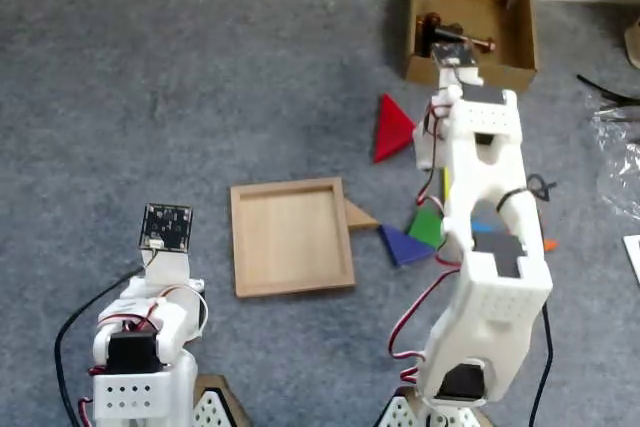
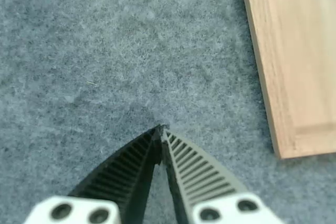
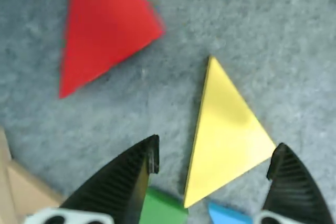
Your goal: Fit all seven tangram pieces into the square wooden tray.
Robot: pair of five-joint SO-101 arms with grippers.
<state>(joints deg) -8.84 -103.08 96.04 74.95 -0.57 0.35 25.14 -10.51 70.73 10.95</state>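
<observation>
Grey carpet [image 1: 150, 97], right pincer [image 3: 216, 145] spread over yellow triangle [image 3: 223, 129], left pincer [image 2: 160, 129] closed

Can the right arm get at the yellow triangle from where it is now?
Probably yes. The right gripper hangs open over the yellow triangle, fingers to either side; only the green piece and blue piece crowd one corner.

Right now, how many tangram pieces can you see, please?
7: red triangle alone; tan triangle beside the wooden tray; dark blue triangle and green piece next to it; yellow triangle, light blue piece and orange sliver mostly hidden under the right arm.
</observation>
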